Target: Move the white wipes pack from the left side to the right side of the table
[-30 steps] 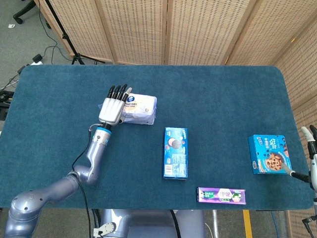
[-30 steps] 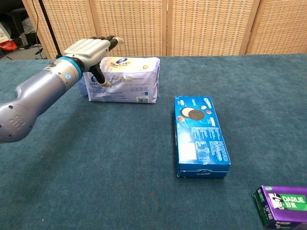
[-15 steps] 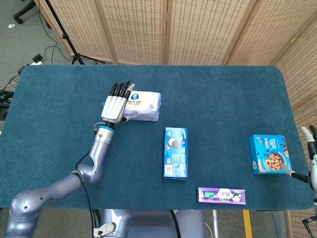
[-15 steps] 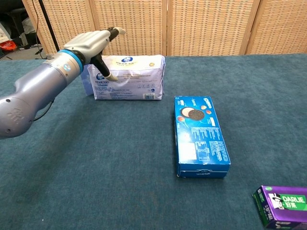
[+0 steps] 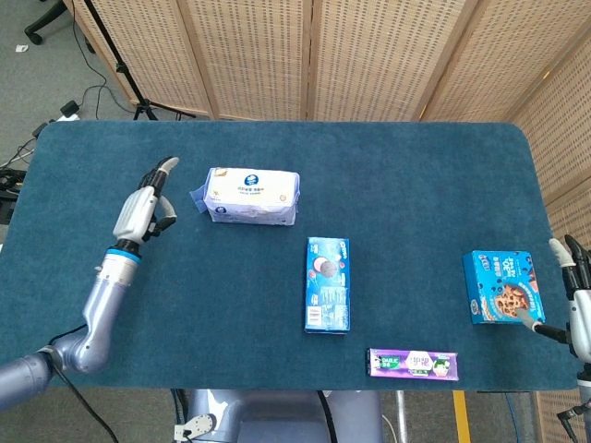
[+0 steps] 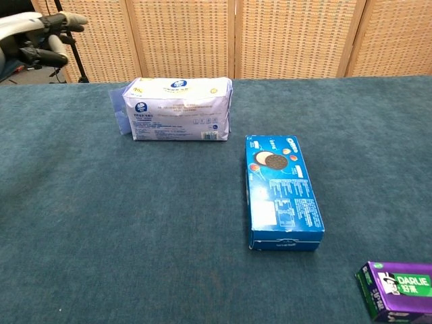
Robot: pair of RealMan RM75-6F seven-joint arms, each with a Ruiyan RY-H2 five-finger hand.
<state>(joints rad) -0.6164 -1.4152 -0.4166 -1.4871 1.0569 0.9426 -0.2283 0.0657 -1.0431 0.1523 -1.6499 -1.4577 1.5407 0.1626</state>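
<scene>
the wipes pack (image 5: 251, 196) lies on the left half of the table (image 5: 416, 185), long side across, blue logo up. the left hand (image 5: 146, 210) hovers well to its left, apart from it — fingers loosely spread, thumb a little curled, nothing in them. the chest view catches only that hand's fingers, thumb and part of its palm in its top left corner, so the arm and wrist are known from the head view alone.

the chest view shows the pack's near face (image 6: 179, 111) with its small print and crimped end flap, which the head view flattens out.

a blue cookie box (image 5: 327, 283) lies near the middle, lengthwise toward the robot. a purple box (image 5: 413, 363) sits by the front edge; the chest view cuts it at the corner (image 6: 398, 289).

only the head view shows the right side: a second cookie box (image 5: 501, 285) and the right hand (image 5: 574, 295) at the frame edge just beside it. that hand holds nothing visible, and its fingers are open.
</scene>
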